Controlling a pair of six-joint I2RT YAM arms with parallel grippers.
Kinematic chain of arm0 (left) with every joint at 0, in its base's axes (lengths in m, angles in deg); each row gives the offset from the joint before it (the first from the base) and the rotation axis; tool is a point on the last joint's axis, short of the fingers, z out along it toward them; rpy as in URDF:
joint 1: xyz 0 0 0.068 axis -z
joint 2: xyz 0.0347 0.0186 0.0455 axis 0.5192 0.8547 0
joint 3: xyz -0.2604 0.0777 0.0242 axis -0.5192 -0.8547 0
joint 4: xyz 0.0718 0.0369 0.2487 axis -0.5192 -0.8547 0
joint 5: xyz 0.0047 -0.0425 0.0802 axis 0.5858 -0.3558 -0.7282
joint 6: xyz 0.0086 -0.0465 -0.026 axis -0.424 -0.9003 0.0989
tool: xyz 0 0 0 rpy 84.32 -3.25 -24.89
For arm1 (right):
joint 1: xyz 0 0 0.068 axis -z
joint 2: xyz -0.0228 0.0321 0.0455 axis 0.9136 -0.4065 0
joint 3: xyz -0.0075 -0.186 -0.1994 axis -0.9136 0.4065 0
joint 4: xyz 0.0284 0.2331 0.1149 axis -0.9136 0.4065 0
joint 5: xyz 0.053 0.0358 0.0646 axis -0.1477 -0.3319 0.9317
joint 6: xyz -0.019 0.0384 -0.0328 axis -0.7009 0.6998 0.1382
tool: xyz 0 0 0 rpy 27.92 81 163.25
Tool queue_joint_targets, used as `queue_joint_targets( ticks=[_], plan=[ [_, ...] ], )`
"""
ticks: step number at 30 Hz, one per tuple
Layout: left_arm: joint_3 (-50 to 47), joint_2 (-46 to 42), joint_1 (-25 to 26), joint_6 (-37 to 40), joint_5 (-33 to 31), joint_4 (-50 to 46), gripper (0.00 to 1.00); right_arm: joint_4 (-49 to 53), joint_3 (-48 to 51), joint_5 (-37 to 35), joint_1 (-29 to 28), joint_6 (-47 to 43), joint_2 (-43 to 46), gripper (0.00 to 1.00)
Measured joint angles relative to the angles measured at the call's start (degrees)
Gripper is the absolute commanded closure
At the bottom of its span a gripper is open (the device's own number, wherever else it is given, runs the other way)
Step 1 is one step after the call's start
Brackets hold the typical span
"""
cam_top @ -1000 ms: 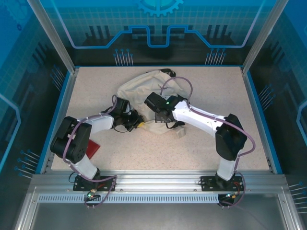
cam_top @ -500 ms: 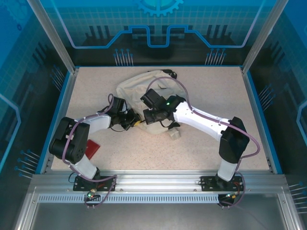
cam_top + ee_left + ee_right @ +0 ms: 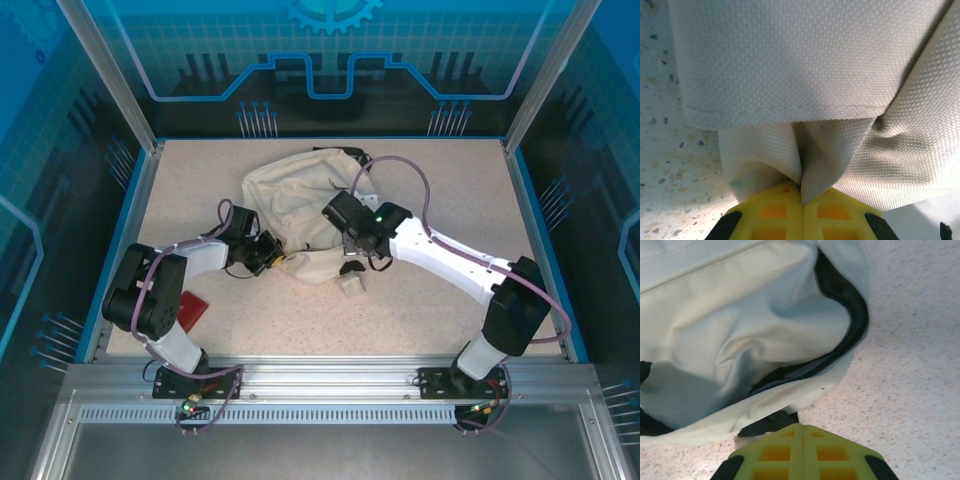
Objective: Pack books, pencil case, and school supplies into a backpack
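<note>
Pinching a fold of the cream backpack (image 3: 790, 60), left gripper (image 3: 801, 190) is clamped tight; right gripper (image 3: 800, 427) (jaws pressed together) sits just beside the bag's black-edged rim.

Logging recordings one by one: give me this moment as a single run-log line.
left gripper: shut, pinching backpack fabric | right gripper: shut at backpack's black-trimmed edge | backpack: lying on table

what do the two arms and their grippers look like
The left arm and right arm both have white links, bulky black joints and looping purple cables. A small green light glows near the right wrist. The left gripper has yellow fingers with square waffle recesses and black edges; the right gripper matches, slightly greener.
</note>
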State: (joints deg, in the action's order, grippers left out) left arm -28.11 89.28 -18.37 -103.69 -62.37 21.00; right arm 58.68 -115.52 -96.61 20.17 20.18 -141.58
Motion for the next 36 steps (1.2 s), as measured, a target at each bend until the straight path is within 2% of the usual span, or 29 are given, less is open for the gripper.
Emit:
queue_joint_targets(
  ticks=[3, 5, 7, 8, 10, 14, 20, 25, 31, 36],
  plan=[
    [-0.52, -0.11, -0.02, 1.20, 0.94, 1.46, 1.00, -3.08, -0.07, 8.13, 1.57, -0.61, -0.81, 0.64],
    [-0.76, -0.39, -0.07, 2.38, 1.57, 2.16, 1.00, -3.87, -0.96, 12.26, 1.55, -1.01, -1.73, 0.60],
    [-0.83, -0.90, -0.07, 3.37, 2.19, 2.34, 1.00, -4.87, -3.02, 16.15, 1.33, -1.18, -3.58, 0.62],
    [-0.83, -1.25, -0.07, 3.93, 2.47, 2.47, 1.00, -5.88, -4.02, 18.12, 1.25, -1.25, -4.76, 0.67],
    [-0.83, -2.14, -0.07, 4.52, 2.86, 2.62, 0.97, -7.45, -5.31, 21.22, 1.11, -1.31, -6.93, 0.71],
    [-0.92, -4.52, -0.07, 5.81, 3.30, 2.56, 0.81, -9.73, -4.79, 25.22, 0.26, -1.11, -10.34, 0.74],
    [-3.37, -9.51, -0.07, 5.49, 3.76, 2.56, 0.51, -15.30, 5.20, 27.89, -0.81, 0.35, -8.59, 0.67],
    [-7.98, -15.21, 0.20, 1.77, 5.57, 3.89, 0.36, -21.03, 12.39, 29.44, -0.83, 1.64, -5.55, 0.64],
    [-11.87, -20.87, 5.53, -5.29, 6.03, 5.25, 0.34, -25.31, 14.62, 29.57, -0.98, 1.99, -2.75, 0.63],
    [-12.15, -21.00, 9.18, -9.60, 5.99, 6.80, 0.39, -25.75, 14.64, 28.15, -1.38, -0.24, -0.04, 0.61]
  ],
)
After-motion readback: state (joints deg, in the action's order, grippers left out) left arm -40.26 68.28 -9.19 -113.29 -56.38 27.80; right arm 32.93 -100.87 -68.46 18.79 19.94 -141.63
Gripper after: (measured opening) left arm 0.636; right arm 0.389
